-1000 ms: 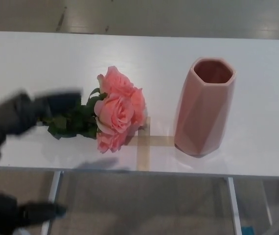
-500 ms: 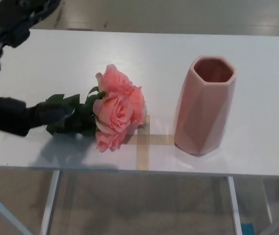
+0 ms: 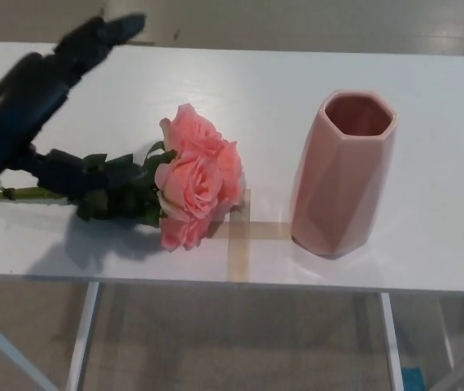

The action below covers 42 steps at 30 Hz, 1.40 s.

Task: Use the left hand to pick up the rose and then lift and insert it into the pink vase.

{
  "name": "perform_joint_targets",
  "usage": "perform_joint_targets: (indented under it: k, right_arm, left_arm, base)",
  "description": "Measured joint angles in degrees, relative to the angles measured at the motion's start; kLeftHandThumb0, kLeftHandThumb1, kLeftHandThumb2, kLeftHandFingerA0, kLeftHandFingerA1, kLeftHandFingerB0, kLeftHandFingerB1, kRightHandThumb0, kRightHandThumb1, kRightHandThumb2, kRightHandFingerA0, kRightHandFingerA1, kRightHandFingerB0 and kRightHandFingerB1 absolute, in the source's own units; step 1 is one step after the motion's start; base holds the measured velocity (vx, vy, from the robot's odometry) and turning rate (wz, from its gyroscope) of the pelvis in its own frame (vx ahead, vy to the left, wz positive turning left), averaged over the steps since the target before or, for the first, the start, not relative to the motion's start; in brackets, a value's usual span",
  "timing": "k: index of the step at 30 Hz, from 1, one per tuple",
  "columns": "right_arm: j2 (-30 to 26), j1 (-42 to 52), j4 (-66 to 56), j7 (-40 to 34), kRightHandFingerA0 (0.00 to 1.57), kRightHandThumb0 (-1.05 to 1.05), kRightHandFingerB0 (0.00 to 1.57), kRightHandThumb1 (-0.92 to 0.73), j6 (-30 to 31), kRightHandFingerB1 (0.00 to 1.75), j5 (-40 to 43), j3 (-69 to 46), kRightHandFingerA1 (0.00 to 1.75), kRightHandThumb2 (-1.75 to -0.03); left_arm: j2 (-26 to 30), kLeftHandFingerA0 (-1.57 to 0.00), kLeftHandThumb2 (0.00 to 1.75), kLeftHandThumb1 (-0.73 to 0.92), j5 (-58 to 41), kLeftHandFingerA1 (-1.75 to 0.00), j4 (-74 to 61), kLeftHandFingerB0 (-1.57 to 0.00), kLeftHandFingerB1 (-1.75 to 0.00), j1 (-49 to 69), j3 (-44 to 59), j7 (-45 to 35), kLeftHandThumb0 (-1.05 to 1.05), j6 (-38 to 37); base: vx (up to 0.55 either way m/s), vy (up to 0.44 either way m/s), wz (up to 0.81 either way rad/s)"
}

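My left hand (image 3: 32,110): open, empty, thumb low by the stem.
Rose (image 3: 193,186): close on stem, left of leaves.

The left robot hand (image 3: 41,114) has moved sideways, fingers spread wide above the rose (image 3: 191,183) stem.

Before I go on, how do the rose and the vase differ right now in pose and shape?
The rose lies flat on the table, stem pointing left under the left robot hand; the vase stands upright, apart from it. The rose is soft and ruffled with green leaves; the vase is smooth, faceted and open-topped. Both are pink.
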Motion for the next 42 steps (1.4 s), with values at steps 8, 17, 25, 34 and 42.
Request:
perform_joint_targets:
  k: [8, 17, 25, 34, 42]
  right_arm:
    - [0.0, 0.3, 0.4, -0.4, 0.74, -0.23, 0.57, -0.56, -0.2, 0.43, 0.0, -0.2, 0.51, -0.56]
    - [0.0, 0.4, 0.4, -0.7, 0.75, -0.23, 0.58, -0.56, -0.5, 0.44, 0.0, -0.1, 0.51, -0.56]
    - [0.0, 0.3, 0.6, -0.7, 0.72, -0.24, 0.59, -0.56, -0.5, 0.44, 0.0, -0.1, 0.50, -0.56]
    - [0.2, 0.1, 0.6, -0.7, 0.71, -0.23, 0.59, -0.56, -0.5, 0.44, 0.0, -0.1, 0.50, -0.56]
    - [0.3, -0.3, 0.6, -0.7, 0.71, -0.22, 0.59, -0.56, -0.5, 0.44, 0.1, -0.4, 0.50, -0.56]
  left_arm:
    - [2.4, 0.00, 0.69, 0.33, 7.3, -0.10, 7.3, -0.01, -0.20, -5.8, -8.2, -2.6, -0.47, 7.4]
    - [2.2, 0.00, 0.67, 0.33, 12.7, -0.06, 11.8, 0.00, -0.15, -9.6, -13.2, -5.4, -0.47, 13.2]
    - [0.2, 0.00, 0.68, 0.33, 15.4, -0.06, 12.6, 0.00, -0.15, -10.0, -14.8, -5.7, -0.48, 14.8]
    - [-2.7, 0.00, 0.68, 0.32, 18.0, -0.10, 14.1, 0.00, -0.19, -9.9, -15.3, -5.5, -0.44, 14.7]
    - [-4.9, 0.00, 0.68, 0.31, 21.1, -0.15, 18.6, 0.00, -0.21, -9.8, -17.4, -3.5, -0.42, 14.2]
  base:
    - [0.00, 0.000, 0.00]
    - [0.00, 0.000, 0.00]
    - [0.00, 0.000, 0.00]
    - [0.00, 0.000, 0.00]
    - [0.00, 0.000, 0.00]
